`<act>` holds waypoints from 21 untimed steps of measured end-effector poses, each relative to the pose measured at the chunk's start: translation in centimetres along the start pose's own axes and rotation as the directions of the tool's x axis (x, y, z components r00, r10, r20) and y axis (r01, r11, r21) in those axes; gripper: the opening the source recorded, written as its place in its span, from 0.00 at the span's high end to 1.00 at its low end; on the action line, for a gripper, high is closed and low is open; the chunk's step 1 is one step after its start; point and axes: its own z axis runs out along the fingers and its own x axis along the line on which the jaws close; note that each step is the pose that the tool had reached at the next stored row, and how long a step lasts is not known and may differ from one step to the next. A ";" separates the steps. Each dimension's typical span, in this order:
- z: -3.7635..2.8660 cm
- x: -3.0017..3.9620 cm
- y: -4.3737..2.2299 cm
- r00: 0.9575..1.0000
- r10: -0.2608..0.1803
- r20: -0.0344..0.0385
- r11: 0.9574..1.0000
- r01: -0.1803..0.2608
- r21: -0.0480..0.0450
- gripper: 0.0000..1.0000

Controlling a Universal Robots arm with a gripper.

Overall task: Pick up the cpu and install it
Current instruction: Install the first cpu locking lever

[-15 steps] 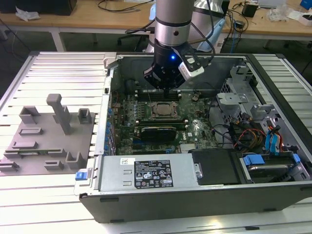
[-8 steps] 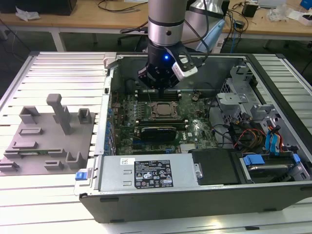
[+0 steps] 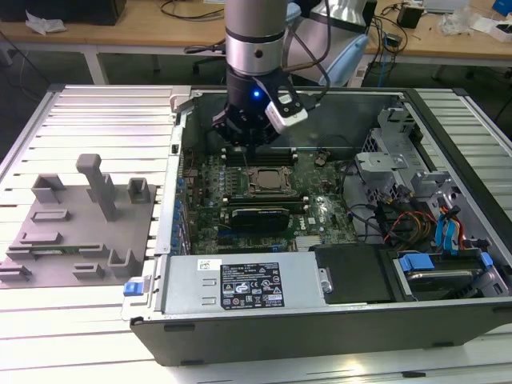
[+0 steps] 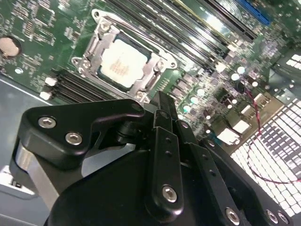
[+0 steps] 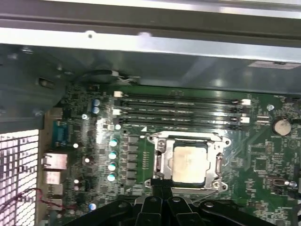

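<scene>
Your slatted table [image 3: 96, 112] carries an open computer case [image 3: 320, 336], and the arm [image 3: 254, 48] reaches down into it from above. Against the case's near wall you have the power supply [image 3: 248, 284]. At the exterior view's right stands a drive cage [image 3: 392, 160] with loose red and orange cables [image 3: 400, 220]. Outside the case, at the exterior view's left, the grey plastic tray [image 3: 80, 228] lies on the slats.

The green motherboard [image 3: 320, 212] covers the case floor. The gripper [image 3: 246, 148] hangs just above it, near the metal-framed socket [image 3: 268, 181]. Long memory slots [image 5: 181, 110] run beside that socket.

The cpu [image 5: 190, 162] lies flat inside the socket frame, its silvery top facing up in both wrist views. The fingers [image 5: 157, 195] are drawn together with nothing between them, and they sit just off the frame's edge, apart from the cpu. A coin cell [image 5: 282, 126] sits farther along the board.

The gripper's black body blocks much of the second wrist view. You cannot tell whether the fingertips touch the frame. In the exterior view the socket's centre is too small to judge.
</scene>
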 end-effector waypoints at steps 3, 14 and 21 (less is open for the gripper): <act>-0.02 0.81 0.04 1.000 0.000 0.000 1.000 0.000 0.000 0.89; -0.05 2.79 0.15 1.000 0.001 0.004 0.998 -0.001 -0.059 0.89; -0.05 2.79 0.15 1.000 0.004 0.010 0.990 -0.002 -0.144 0.89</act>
